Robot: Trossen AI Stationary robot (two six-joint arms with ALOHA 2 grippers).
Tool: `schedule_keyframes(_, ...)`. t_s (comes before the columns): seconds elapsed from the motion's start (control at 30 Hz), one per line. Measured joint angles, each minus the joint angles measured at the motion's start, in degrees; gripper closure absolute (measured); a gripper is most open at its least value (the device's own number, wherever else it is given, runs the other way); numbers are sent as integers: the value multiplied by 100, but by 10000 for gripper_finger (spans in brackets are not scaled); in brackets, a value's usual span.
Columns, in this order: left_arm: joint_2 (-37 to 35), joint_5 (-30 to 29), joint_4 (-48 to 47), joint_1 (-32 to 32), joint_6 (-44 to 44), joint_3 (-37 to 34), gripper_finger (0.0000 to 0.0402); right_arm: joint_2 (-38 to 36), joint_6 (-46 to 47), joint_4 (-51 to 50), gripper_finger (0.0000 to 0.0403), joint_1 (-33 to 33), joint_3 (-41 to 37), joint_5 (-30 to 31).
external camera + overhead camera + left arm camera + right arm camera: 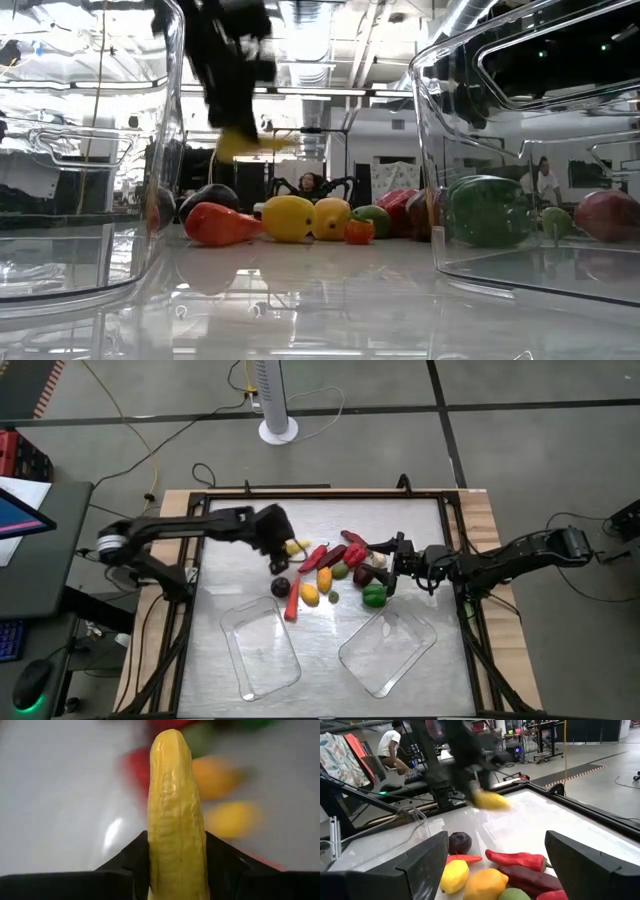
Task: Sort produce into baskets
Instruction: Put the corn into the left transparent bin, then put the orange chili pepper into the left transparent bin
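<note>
My left gripper (280, 544) is shut on a yellow corn cob (296, 547) above the left end of the produce pile; it also shows in the low view (236, 80). The pile (335, 570) lies on the table's middle: red chillies (517, 860), a dark purple piece (460, 842), an orange carrot (291, 600), a green pepper (374, 596), and yellow and orange pieces. My right gripper (495, 870) is open at the pile's right end, its fingers standing wide on either side of the nearest pieces. Two clear trays (262, 645) (388, 650) lie near the front edge. My left gripper pinches the corn cob's two long sides (153, 855) between its two fingers (131, 865), toward one end of the cob. The cob lies crosswise to the fingers and sticks out well to one side. It is lifted clear of the table (246, 145).
The pile fills the space between the two grippers. The trays' clear walls (440, 150) stand close in the low view. A white fan base (278, 430) stands beyond the far edge. People sit in the room behind (390, 745).
</note>
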Motion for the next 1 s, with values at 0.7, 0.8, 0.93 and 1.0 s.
schedule_keyframes(0.7, -591, -1111, -1166, -3598, -2680, -35, 108, 0, 279, 1, 46, -75, 0, -2)
schedule_keyframes(0.8, -593, -1748, -1085, -3345, -2568, -31, 86, 0, 284, 0, 46, -75, 0, -2)
schedule_keyframes(0.93, -518, -2269, -985, -2752, -2534, -27, 86, 0, 374, -45, 46, -66, 0, -2)
schedule_keyframes(1.0, -486, -2240, -938, -2519, -2449, -27, 92, 0, 384, -62, 46, -66, 0, -2)
